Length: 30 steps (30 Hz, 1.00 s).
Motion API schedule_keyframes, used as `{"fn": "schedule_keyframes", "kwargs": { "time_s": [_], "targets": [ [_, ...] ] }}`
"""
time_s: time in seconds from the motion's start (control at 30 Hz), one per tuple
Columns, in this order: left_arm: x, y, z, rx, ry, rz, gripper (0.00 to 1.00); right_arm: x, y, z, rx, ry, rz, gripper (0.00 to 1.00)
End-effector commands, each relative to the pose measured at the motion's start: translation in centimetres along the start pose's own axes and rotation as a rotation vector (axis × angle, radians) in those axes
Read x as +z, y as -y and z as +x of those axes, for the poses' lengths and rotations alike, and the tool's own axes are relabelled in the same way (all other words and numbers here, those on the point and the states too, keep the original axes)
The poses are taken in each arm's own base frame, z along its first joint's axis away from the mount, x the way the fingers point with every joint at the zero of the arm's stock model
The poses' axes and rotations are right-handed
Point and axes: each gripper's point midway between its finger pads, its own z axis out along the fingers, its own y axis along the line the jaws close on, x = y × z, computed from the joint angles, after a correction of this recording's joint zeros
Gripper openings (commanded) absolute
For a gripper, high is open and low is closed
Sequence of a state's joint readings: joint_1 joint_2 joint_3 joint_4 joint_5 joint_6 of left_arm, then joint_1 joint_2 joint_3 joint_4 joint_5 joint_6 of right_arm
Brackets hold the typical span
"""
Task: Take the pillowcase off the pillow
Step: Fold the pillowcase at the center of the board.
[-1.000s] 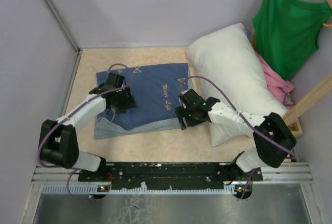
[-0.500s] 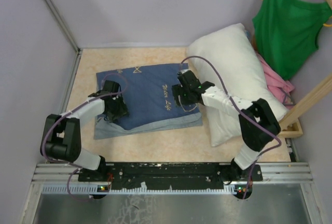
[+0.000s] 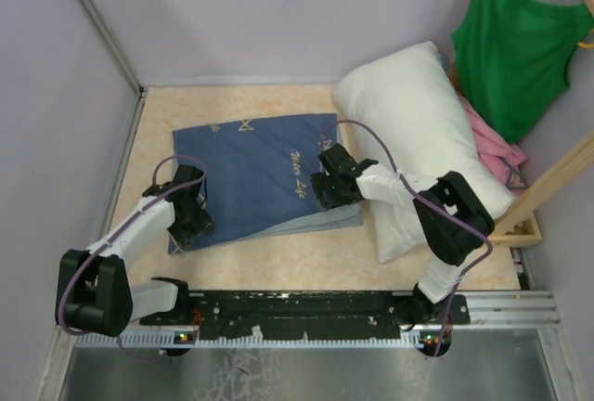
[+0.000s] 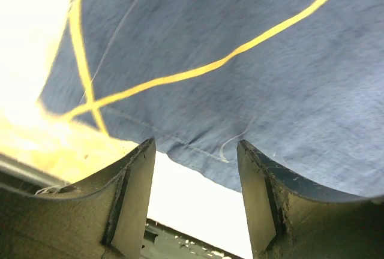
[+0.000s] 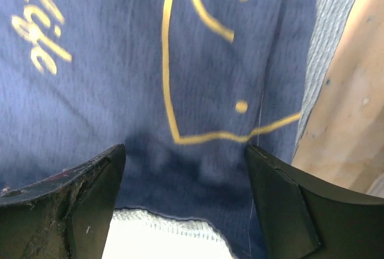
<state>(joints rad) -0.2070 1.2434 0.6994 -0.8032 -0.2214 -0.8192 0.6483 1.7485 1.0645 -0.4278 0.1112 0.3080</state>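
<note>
Left gripper (image 4: 195, 148), fingers apart, hangs over the near left corner of the pillowcase (image 3: 255, 167). Right gripper (image 5: 186, 151), fingers also apart, is low over its near right edge. The blue pillowcase lies flat on the table (image 3: 160, 115). The bare white pillow (image 3: 418, 127) lies beside it on the right.

The upper and right parts of the frame are filled by the dark blue pillowcase (image 4: 252, 61), lying flat. Thin yellow lines are seen across it, two of them crossing at left centre. A loose pale thread is seen at its hem in the lower middle. The table (image 4: 54, 145), washed out by glare, is shown at the left edge. The left gripper (image 4: 195, 202) is seen at the bottom, its dark fingers (image 4: 129, 211) held apart with nothing pinched; an overexposed white patch is framed between them.
</note>
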Motion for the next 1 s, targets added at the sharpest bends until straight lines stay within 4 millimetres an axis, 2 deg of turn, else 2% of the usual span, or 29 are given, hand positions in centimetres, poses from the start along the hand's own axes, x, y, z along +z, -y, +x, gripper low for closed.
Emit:
{"fn": "schedule_keyframes", "kwargs": {
  "time_s": [0.0,0.07,0.17,0.27,0.33,0.4,0.5,0.53,0.6,0.67,0.7,0.77,0.97],
  "targets": [
    [-0.8,-2.0,0.8,-0.124,-0.004,-0.086,0.63,-3.0,0.0,0.8,0.034,0.040,-0.041,0.81],
    [-1.2,-2.4,0.2,-0.128,0.017,-0.117,0.63,-3.7,0.3,1.9,0.043,0.032,-0.044,0.81],
    [-1.6,-1.8,-1.0,-0.119,0.051,-0.105,0.64,-4.5,1.0,3.4,0.049,0.014,-0.028,0.81],
    [-2.0,-0.1,-2.6,-0.059,0.077,-0.054,0.66,-5.2,1.3,4.3,0.041,0.007,-0.034,0.81],
    [-2.3,2.2,-4.3,0.034,0.097,0.037,0.68,-6.0,1.1,3.7,0.040,0.035,-0.050,0.82],
    [-2.9,4.9,-6.3,0.114,0.114,0.156,0.69,-6.8,0.7,1.4,0.041,0.102,-0.073,0.80],
    [-4.2,8.7,-9.7,0.170,0.170,0.321,0.68,-7.5,1.0,-4.1,0.145,0.223,-0.134,0.68],
    [-4.6,9.7,-10.9,0.169,0.196,0.361,0.66,-7.6,1.8,-6.4,0.203,0.257,-0.147,0.65],
    [-5.0,10.9,-12.4,0.167,0.219,0.416,0.58,-6.9,3.3,-9.3,0.281,0.298,-0.144,0.59],
    [-4.7,11.4,-13.4,0.160,0.233,0.437,0.49,-5.6,4.5,-11.5,0.321,0.317,-0.126,0.44],
    [-4.4,11.5,-13.7,0.161,0.230,0.444,0.45,-4.4,5.0,-12.0,0.332,0.305,-0.117,0.40],
    [-3.6,11.2,-14.0,0.160,0.219,0.429,0.40,-2.5,5.9,-13.2,0.349,0.293,-0.109,0.38],
    [-0.8,9.5,-12.6,0.156,0.127,0.388,0.37,2.6,6.7,-14.4,0.328,0.214,-0.116,0.35]
  ]
}}
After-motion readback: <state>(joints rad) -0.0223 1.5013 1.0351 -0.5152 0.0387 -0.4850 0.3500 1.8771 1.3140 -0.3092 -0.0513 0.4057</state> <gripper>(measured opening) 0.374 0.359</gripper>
